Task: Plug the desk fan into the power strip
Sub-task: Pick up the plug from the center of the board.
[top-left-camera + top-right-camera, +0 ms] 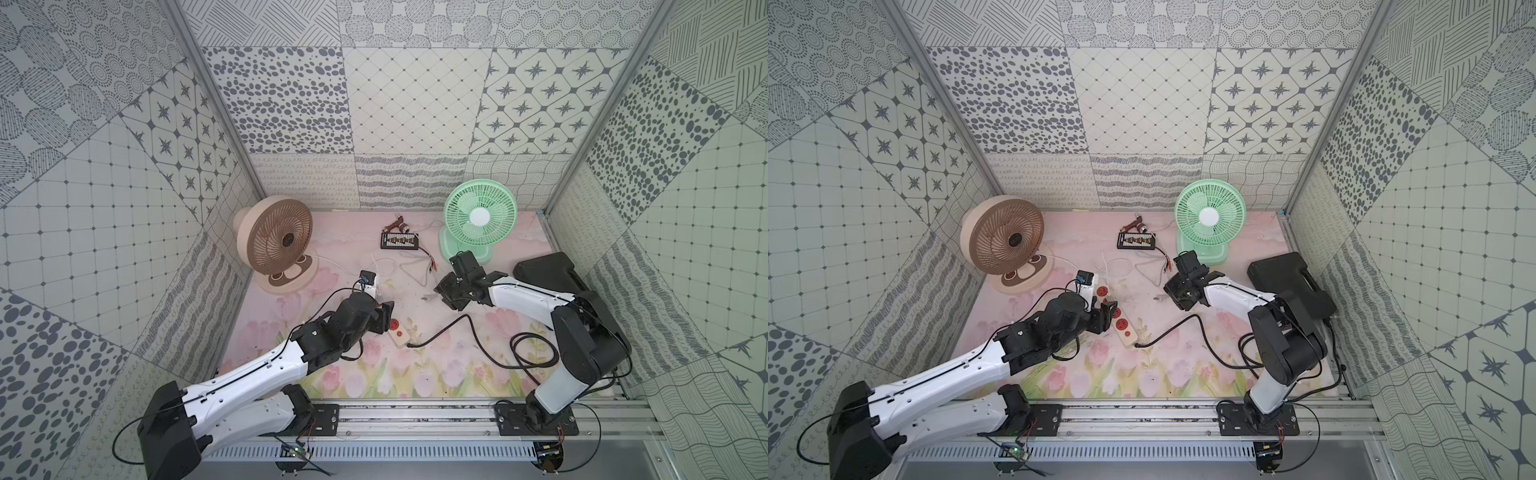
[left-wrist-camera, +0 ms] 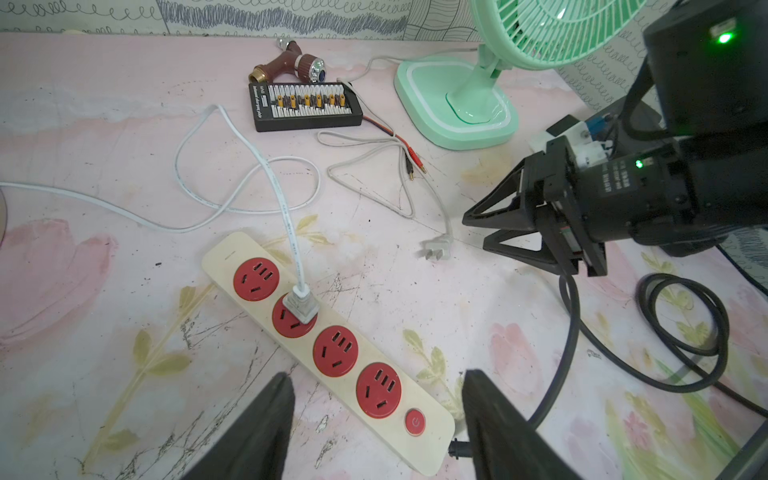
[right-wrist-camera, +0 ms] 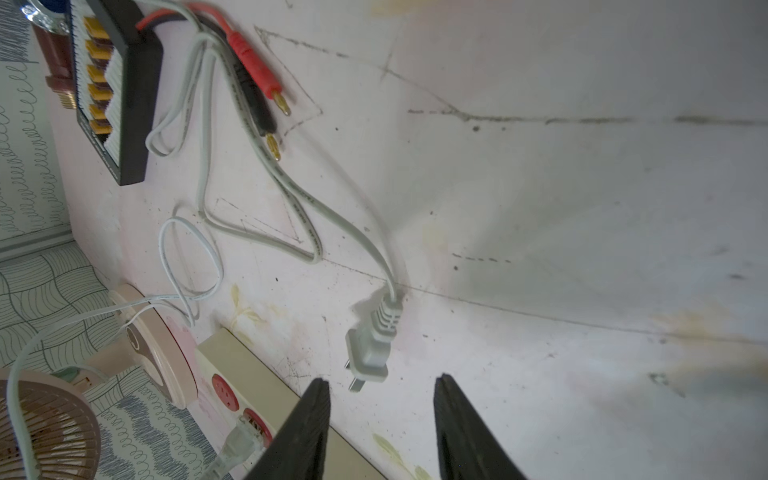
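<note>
The long cream power strip with four round red sockets lies on the pink flowered table, near the middle of the frame in both top views. A white plug sits in its second socket from the end away from the button. My left gripper hangs open, one finger either side of the button end. The grey two-pin plug lies loose right of the strip, just ahead of my right gripper, whose jaws stand apart and empty. The mint-green desk fan stands above it in the frame, and the beige round fan stands centre left.
</note>
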`<state>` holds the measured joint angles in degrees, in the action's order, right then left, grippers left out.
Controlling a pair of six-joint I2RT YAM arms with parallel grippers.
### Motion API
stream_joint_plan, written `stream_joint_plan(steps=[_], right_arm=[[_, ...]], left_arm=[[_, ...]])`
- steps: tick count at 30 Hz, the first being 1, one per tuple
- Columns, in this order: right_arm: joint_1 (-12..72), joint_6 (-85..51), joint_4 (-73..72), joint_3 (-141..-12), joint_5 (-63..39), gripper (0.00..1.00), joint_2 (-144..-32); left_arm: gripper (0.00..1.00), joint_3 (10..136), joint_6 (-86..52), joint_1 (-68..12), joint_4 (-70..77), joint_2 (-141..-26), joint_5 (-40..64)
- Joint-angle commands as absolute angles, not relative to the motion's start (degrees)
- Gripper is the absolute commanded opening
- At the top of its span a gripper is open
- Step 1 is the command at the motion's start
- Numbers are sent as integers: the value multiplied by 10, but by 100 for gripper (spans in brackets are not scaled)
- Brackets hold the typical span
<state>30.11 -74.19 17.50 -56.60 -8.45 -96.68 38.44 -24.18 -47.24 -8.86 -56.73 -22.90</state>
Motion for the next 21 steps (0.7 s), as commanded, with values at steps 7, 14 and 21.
stream_joint_plan(steps=[7,14,21], right_arm=[[312,-810,165,-601,-98,43,-1025],[317,-825,161,-611,-95,40,-1047],[325,-843,160,-614,-86,31,-1059]], left_arm=[[69,381,-230,-466,-60,-560,-245],[69,380,-229,-466,-59,-558,-245],[69,377,-227,-466,-56,-555,-245]])
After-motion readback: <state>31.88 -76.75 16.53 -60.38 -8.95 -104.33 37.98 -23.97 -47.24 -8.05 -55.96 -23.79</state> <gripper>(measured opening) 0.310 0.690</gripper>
